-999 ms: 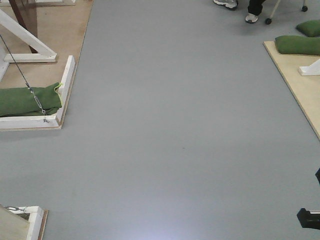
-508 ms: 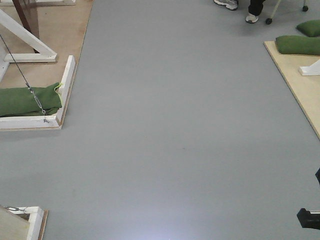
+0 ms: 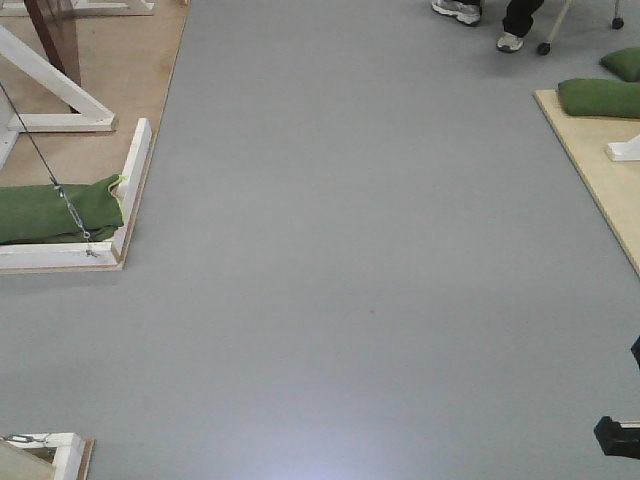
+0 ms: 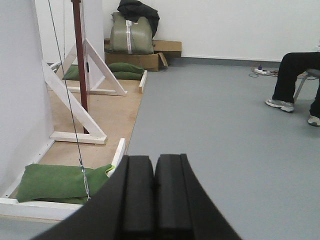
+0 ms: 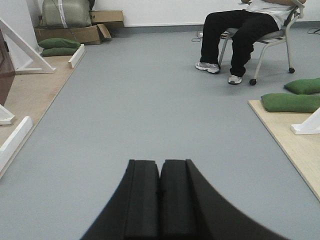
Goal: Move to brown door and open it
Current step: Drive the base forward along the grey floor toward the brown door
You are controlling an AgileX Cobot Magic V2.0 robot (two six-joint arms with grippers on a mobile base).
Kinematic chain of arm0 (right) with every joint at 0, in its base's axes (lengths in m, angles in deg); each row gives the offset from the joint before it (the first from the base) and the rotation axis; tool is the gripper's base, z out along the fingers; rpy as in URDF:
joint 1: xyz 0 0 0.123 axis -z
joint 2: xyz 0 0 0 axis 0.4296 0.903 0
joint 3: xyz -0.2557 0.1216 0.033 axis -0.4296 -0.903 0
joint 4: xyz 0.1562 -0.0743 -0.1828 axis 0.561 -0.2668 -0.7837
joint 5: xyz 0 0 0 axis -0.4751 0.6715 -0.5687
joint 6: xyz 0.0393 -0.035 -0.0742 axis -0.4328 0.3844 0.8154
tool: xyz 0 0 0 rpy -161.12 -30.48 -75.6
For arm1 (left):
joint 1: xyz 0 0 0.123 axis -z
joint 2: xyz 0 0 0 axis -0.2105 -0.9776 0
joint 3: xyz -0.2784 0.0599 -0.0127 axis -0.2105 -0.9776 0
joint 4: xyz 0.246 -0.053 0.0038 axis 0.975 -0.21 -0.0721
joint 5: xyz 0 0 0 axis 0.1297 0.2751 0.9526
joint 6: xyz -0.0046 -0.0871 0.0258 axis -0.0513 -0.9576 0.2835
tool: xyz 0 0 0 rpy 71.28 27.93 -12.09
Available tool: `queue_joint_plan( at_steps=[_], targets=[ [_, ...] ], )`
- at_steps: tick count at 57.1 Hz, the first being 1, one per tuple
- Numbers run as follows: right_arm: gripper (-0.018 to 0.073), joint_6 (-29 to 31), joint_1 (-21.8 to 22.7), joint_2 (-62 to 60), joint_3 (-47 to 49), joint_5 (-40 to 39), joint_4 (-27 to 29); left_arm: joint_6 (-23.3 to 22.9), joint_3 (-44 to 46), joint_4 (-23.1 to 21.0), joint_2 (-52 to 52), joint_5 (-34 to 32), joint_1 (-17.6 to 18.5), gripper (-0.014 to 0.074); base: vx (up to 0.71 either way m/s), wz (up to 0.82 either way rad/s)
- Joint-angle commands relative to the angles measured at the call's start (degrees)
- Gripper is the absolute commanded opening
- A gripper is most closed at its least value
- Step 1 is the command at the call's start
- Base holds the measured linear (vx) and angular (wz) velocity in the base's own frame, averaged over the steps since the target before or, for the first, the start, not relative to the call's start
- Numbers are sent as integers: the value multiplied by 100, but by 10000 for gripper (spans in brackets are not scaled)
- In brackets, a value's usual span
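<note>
Left end effector [image 4: 154, 165] and right end effector [image 5: 160, 167] closed tight, empty; brown door [image 3: 55, 30] looks glossy reddish.

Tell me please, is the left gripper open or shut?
Shut. In the left wrist view, the left gripper has its black jaws pressed together, with no gap and nothing held between them.

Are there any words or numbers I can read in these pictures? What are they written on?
There are no words, numbers or signs that can be read in any view.
The cardboard boxes by the far wall show no print that can be made out.
The pale strip on the olive bag is too small to tell whether it carries writing.
</note>
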Motion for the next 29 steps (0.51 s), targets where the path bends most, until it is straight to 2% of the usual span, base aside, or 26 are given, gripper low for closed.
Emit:
queue_joint_plan(
  at_steps=[1, 29],
  targets=[
    [0, 32, 25, -78, -40, -473, -1, -33, 84, -21, 88, -428, 9, -3, 16, 4],
    [0, 32, 25, -78, -40, -473, -1, -33, 90, -21, 88, -428, 13, -3, 18, 7]
  ],
)
